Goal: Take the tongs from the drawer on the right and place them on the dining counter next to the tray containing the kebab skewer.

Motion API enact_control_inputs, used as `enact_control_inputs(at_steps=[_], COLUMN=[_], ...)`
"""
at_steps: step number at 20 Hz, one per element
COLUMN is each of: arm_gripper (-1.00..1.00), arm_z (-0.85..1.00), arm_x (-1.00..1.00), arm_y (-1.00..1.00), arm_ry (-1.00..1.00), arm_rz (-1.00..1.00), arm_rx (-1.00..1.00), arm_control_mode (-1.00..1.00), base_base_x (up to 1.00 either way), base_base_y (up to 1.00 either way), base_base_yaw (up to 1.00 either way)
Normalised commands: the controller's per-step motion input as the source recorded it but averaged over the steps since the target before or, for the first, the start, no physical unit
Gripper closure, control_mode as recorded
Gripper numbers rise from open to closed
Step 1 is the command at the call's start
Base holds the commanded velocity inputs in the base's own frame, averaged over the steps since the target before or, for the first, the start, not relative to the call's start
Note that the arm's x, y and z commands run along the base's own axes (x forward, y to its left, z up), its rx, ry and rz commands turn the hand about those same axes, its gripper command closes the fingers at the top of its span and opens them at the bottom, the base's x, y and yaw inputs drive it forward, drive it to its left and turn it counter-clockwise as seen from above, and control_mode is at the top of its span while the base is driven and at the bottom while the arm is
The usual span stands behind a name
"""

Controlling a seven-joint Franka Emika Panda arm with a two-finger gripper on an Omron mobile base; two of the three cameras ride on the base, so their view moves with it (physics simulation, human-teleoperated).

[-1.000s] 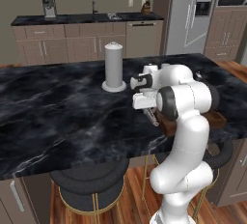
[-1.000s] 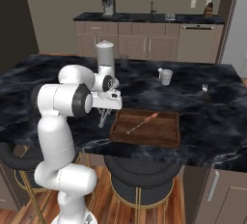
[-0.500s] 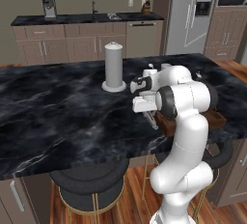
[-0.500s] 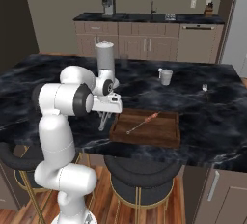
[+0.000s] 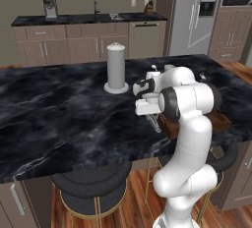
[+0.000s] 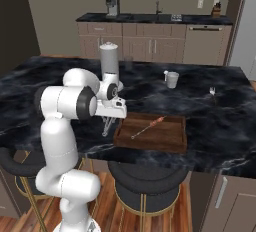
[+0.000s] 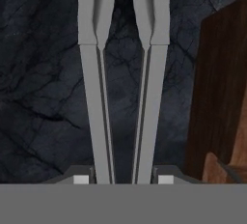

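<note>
**Clerk:** Surface and room?

**Arm:** Item one: the dining counter (image 6: 210,121), glossy black marble with white veins, with round dark stools (image 6: 142,173) under its near edge. Item two: the tray (image 6: 152,132), dark-brown wood, lying near that edge, the kebab skewer (image 6: 148,126) slantwise inside it. Item three: a white canister (image 5: 116,68) upright further in; a small cup (image 6: 172,79) well beyond the tray. Behind, a wall run of light-brown cabinets (image 5: 74,45) under a narrower black counter.

**Clerk:** Edges, open room?

**Arm:** Bare marble spreads wide to the left of the tray; in my hand view the tray's wooden wall (image 7: 217,97) stands close on the right.

**Clerk:** Your pose, and the tongs?

**Arm:** Elbow folded, hand pointing down just left of the tray. My gripper (image 6: 109,121) pinches the tongs (image 7: 123,92) at their upper end; they hang tips-down over the marble beside the tray. Whether the tips touch, I cannot tell.
</note>
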Motion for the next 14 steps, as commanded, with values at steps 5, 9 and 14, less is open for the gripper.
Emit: enact_control_inputs(at_steps=[5, 9, 14], arm_gripper=[1.00, 1.00, 1.00], arm_z=[-0.03, -0.04, -0.09], arm_x=[0.00, 0.00, 0.00], arm_y=[0.00, 0.00, 0.00], arm_ry=[0.00, 0.00, 0.00], arm_rz=[0.00, 0.00, 0.00], arm_rx=[0.00, 0.00, 0.00], arm_control_mode=[-1.00, -1.00, -1.00], base_base_x=[0.00, 0.00, 0.00], base_base_y=[0.00, 0.00, 0.00], base_base_yaw=[0.00, 0.00, 0.00])
